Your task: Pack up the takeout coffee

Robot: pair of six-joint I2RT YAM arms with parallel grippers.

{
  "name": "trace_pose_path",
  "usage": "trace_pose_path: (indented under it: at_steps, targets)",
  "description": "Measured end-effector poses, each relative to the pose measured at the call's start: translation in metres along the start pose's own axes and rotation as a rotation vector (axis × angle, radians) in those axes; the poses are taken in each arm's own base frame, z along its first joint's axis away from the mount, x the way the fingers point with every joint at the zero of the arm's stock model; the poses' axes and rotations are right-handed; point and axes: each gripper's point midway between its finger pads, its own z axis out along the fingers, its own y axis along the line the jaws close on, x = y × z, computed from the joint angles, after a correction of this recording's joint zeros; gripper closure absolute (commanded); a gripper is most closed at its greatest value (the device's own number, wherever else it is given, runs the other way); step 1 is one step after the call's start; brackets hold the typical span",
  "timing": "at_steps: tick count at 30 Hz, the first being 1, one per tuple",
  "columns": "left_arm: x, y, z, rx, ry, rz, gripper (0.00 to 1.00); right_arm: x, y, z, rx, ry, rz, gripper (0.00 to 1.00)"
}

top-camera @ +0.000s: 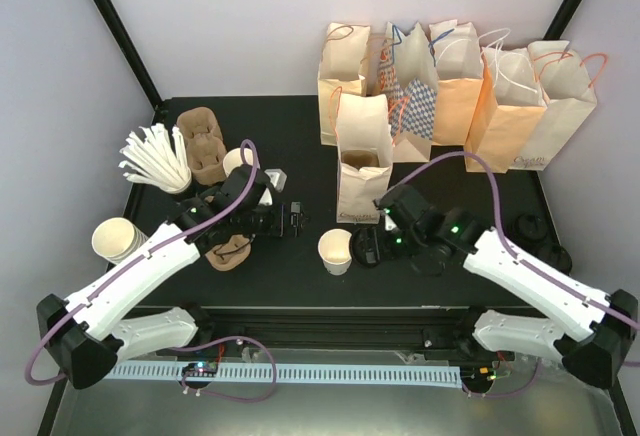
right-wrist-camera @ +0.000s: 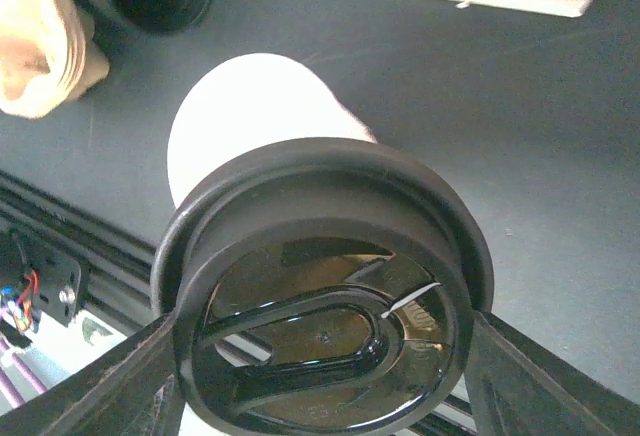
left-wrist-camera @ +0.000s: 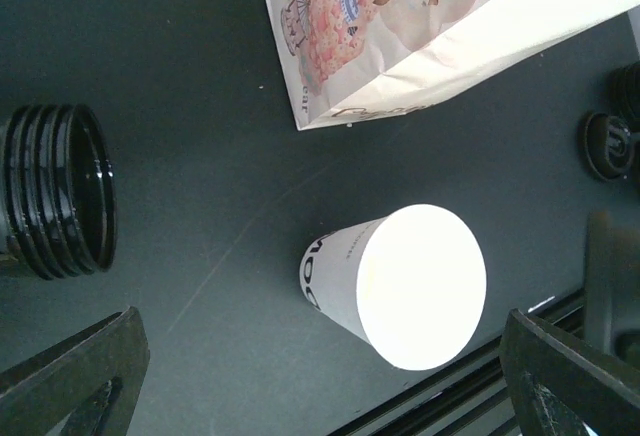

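While the right pincer point(right-wrist-camera: 322, 361) grasps the black lid point(right-wrist-camera: 320, 286) by its rim, the lettered white paper cup point(top-camera: 336, 251) stands uncovered on the counter point(top-camera: 300, 146), just beside at the lid's 9 o'clock. The left pincer point(left-wrist-camera: 325, 321) is released, near the cup's 10 o'clock.

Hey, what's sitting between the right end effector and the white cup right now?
The black lid, clamped in the right end effector, with the open white cup behind it. The right wrist view shows this.
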Motion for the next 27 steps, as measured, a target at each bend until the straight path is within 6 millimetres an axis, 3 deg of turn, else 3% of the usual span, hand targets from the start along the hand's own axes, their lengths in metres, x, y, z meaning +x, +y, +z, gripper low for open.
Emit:
trace_pose_path:
  at_steps: [6,14,20,27]
  targets:
    - [0.004,-0.002,0.008,0.049,0.018,-0.058,0.01,0.007,0.03,0.017,0.046,0.032,-0.148,0.25]
    - [0.019,0.007,0.027,0.127,0.08,-0.187,0.01,-0.02,0.059,0.036,0.108,0.018,-0.266,0.23]
    - [0.024,0.009,0.037,0.178,0.12,-0.267,0.04,-0.028,0.061,0.052,0.159,0.043,-0.327,0.23]
    - [0.027,0.0,0.05,0.237,0.183,-0.3,0.1,-0.021,0.048,0.056,0.225,0.097,-0.356,0.22]
